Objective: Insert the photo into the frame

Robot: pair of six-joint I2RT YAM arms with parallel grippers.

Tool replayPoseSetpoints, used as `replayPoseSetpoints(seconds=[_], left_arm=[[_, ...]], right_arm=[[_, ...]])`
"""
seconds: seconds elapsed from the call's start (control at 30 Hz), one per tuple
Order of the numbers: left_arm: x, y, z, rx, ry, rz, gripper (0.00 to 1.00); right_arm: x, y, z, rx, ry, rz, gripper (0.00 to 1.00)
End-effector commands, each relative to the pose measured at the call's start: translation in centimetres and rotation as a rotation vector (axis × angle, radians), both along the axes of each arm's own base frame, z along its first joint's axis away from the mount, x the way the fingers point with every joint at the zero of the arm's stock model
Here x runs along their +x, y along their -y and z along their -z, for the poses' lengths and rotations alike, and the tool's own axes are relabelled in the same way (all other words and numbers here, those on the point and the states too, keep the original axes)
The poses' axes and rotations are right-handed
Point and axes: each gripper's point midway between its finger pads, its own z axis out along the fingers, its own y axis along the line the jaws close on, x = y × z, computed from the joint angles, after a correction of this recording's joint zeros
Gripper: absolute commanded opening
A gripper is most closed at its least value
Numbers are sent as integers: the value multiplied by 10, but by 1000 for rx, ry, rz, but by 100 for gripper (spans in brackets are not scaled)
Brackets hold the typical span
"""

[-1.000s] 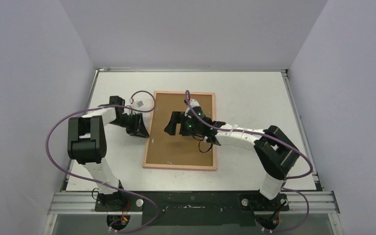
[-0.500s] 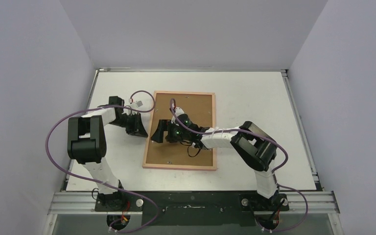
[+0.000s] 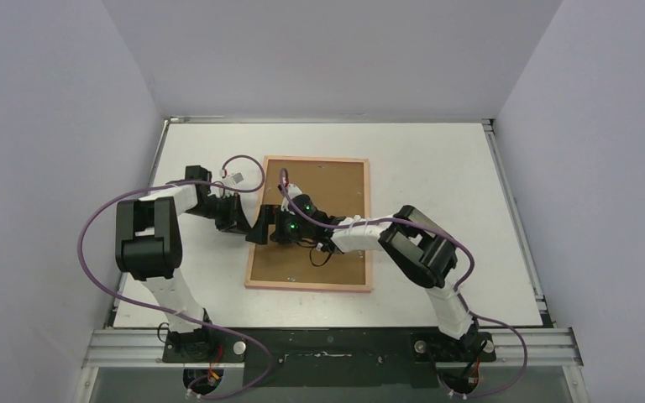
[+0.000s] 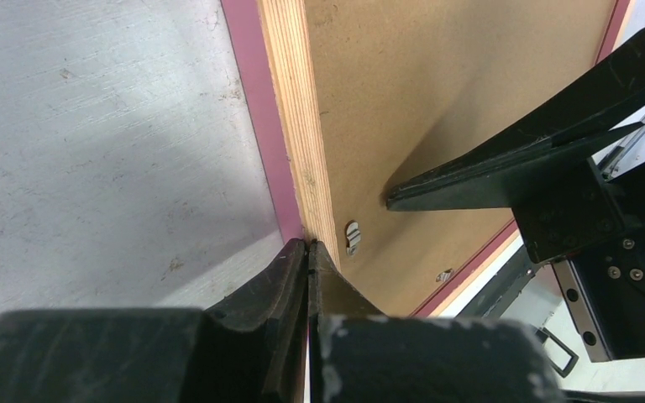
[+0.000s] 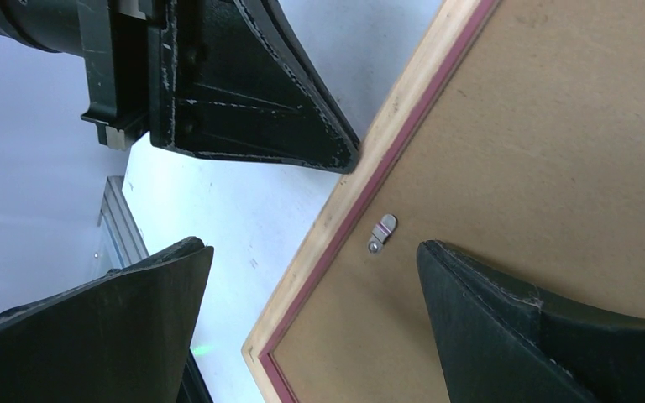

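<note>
Against the left edge of the frame [image 4: 256, 109], clenched left fingers [image 4: 275, 281]; astride it, right fingers [image 5: 504, 319] spread.

This is a robotics lab test cell, built for recording and not lived in. A white counter [image 3: 437, 159] sits boxed in by plain, pale grey walls [image 3: 50, 126] on three sides, with bare metal strips [image 3: 512, 218] running along its side edges. At the near edge an aluminium rail [image 3: 327, 346] carries two black-and-white robot arms, the left arm [image 3: 147, 239] and the right arm [image 3: 420, 252], bolted side by side. Loose purple cables [image 3: 92, 227] loop from their bases up to the wrists, and small green lights [image 3: 290, 225] glow on the right arm's wrist. The lighting is flat and even, as in a purpose-made enclosure.
</note>
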Motion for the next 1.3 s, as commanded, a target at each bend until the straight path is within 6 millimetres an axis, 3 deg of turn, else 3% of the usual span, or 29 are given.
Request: replayPoseSetpoints(seconds=[0.0,0.43,1.27], left_arm=[[5,2,1,-29,23,7,0],[6,-1,1,-34,20,-1,0],[6,-1,-1,-50,16,-2,0]], right_arm=[[1,-23,-24,82,35,-33,97],[-12,-34,-18,91,0,-73,96],[-13,-39,-14,74,25,-145,95]])
